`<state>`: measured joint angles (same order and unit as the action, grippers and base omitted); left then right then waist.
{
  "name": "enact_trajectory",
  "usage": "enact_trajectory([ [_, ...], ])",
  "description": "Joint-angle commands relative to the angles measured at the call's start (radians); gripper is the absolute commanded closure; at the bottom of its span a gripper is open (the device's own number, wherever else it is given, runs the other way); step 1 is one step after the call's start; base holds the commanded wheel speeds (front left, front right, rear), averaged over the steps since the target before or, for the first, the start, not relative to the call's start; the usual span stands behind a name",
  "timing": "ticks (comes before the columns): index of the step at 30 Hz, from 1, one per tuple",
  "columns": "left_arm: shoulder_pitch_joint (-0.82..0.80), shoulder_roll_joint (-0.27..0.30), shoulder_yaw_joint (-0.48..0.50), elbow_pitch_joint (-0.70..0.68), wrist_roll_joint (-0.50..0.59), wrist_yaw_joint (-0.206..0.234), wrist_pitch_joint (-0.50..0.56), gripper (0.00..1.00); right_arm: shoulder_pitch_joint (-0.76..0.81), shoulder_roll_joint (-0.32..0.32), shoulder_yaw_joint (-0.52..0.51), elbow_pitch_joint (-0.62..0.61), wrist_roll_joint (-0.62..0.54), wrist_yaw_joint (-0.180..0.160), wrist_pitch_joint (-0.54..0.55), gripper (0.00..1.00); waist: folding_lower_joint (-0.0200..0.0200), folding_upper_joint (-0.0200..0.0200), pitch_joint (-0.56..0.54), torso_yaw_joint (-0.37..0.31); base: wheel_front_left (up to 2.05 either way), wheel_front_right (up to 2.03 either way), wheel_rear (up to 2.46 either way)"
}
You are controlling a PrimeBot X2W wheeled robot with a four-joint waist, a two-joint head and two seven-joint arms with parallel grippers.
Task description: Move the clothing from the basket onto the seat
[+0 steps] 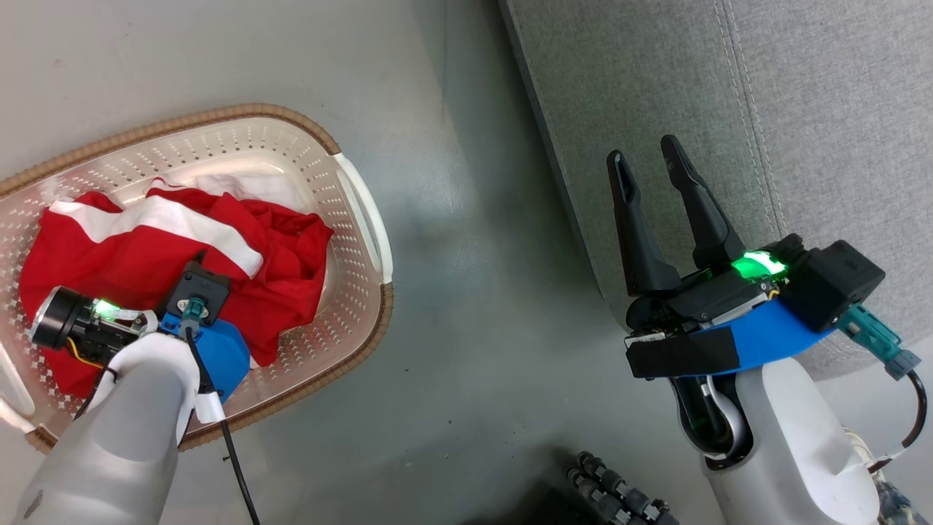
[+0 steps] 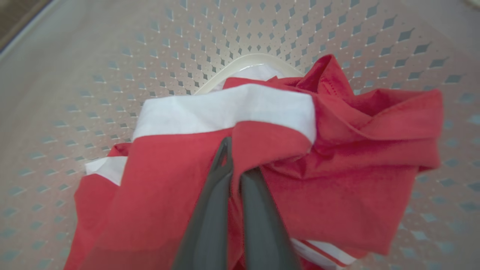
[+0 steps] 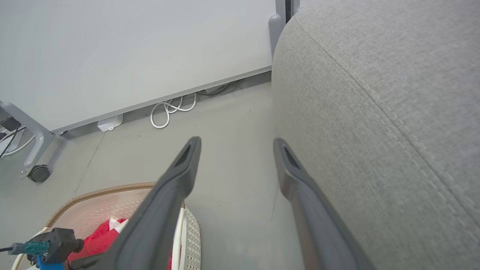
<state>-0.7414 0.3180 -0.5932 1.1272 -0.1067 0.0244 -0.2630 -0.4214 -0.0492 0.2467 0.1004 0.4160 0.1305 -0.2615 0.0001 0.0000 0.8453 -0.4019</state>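
The cream basket [image 1: 357,219] with its brown rim stands on the floor at the left. In it lies the red clothing [image 1: 146,255] with white stripes, bunched in a heap. My left arm reaches down into the basket. In the left wrist view my left gripper [image 2: 239,163] is shut on a fold of the red clothing [image 2: 337,157], just below a white band. My right gripper [image 1: 644,149] hangs open and holds nothing, over the left edge of the grey seat [image 1: 802,109]. The right wrist view has the right gripper [image 3: 236,144] beside the seat [image 3: 375,112], with the basket [image 3: 108,189] lower left.
A strip of grey floor [image 1: 474,255] separates the basket from the seat. A white wall panel with a coiled white cable [image 3: 170,110] and a castor leg [image 3: 37,172] stand behind. Dark ribbed hoses [image 1: 619,492] lie near my base.
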Motion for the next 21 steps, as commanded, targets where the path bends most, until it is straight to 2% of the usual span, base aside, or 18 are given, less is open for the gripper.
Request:
enact_trajectory([
  [1,-0.017,0.001,-0.001,-0.001,-0.008,-0.004,-0.003,1.0,-0.005,-0.002,-0.003,-0.001,-0.004,0.0,-0.005,0.0,-0.0001,0.0,-0.002,0.003,0.0,0.0,0.0],
  [13,0.011,-0.031,-0.004,-0.023,-0.034,-0.015,-0.003,1.0,-0.005,-0.002,-0.01,0.018,-0.026,0.0,-0.005,0.0,-0.0001,0.0,-0.048,0.037,0.0,0.0,0.0],
  [21,0.063,-0.08,0.01,-0.085,-0.067,-0.029,-0.003,1.0,0.012,-0.002,-0.023,0.057,-0.075,0.0,-0.005,0.0,-0.0001,0.0,-0.153,0.097,0.0,0.0,0.0],
])
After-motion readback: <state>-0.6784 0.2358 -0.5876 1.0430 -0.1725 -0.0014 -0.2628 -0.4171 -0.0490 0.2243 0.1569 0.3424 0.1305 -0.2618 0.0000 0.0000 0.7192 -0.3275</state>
